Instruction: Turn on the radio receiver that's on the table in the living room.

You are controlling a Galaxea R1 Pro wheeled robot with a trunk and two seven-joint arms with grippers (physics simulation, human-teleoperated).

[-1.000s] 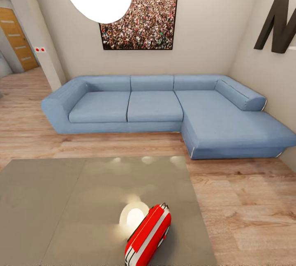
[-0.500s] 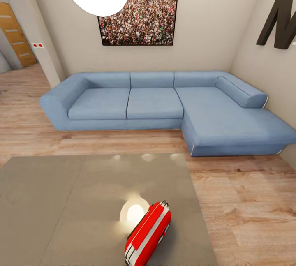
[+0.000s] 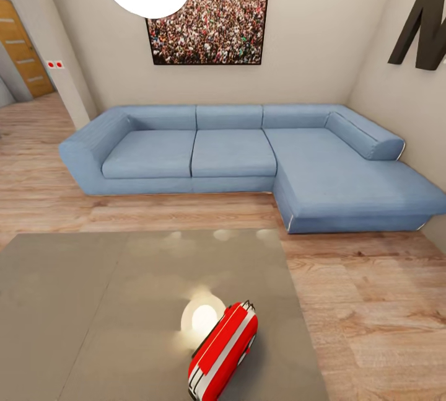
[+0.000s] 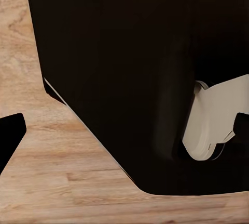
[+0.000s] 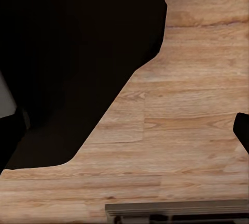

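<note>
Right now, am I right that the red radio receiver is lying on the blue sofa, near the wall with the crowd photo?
Not quite. The radio receiver is red, but it is not on the sofa; it sits on the grey table in front of it, beside a bright lamp reflection. The head view shows this. The crowd photo hangs above the sofa.

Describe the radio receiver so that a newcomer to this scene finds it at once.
In front of the blue sofa stands a low grey table. Near its right front part lies the radio receiver, beside a lamp's bright reflection. It is the table's one bright-red, white-banded box.
</note>
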